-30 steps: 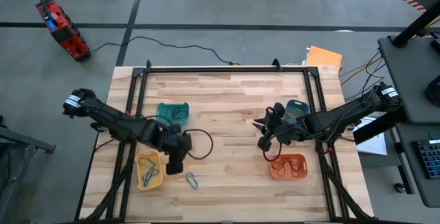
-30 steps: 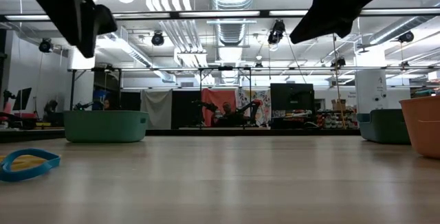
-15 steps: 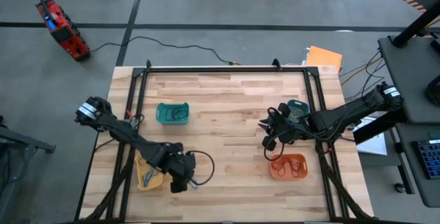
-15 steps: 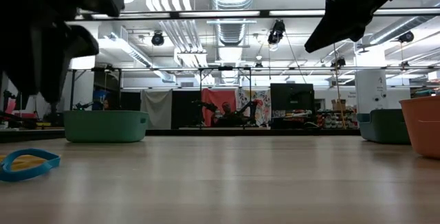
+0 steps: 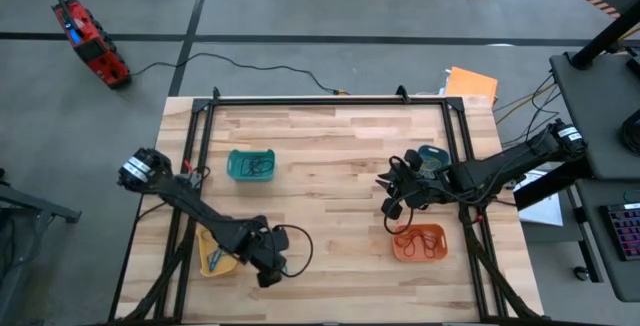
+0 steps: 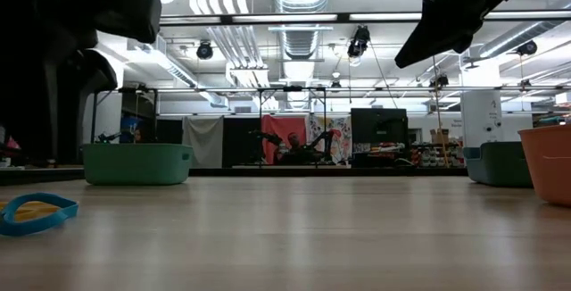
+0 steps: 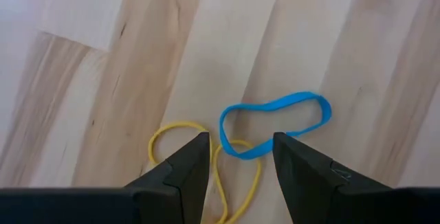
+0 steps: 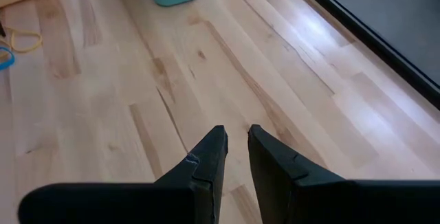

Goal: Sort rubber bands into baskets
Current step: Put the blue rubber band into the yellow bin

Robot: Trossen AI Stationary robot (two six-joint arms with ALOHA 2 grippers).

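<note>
A blue rubber band (image 7: 275,124) and a yellow rubber band (image 7: 206,165) lie flat on the table near its near edge, the blue one partly over the yellow. My left gripper (image 7: 240,141) is open just above them, one finger on each side, touching neither; in the high view it (image 5: 268,268) is right of the yellow basket (image 5: 215,251). My right gripper (image 8: 235,131) is empty, its fingers a narrow gap apart, above the table between the blue basket (image 5: 432,156) and the orange basket (image 5: 418,243). The teal-green basket (image 5: 250,164) stands at the far left.
The teal-green, yellow and orange baskets each hold some bands. A black frame (image 5: 330,101) runs along the table's far and side edges. Bare wood lies in the middle of the table (image 5: 335,181). An orange sheet (image 5: 472,84) lies off the far right corner.
My left gripper has gone toward the table's near edge and a little right, past the yellow basket, and down over the blue and yellow bands. The bands have not moved.
</note>
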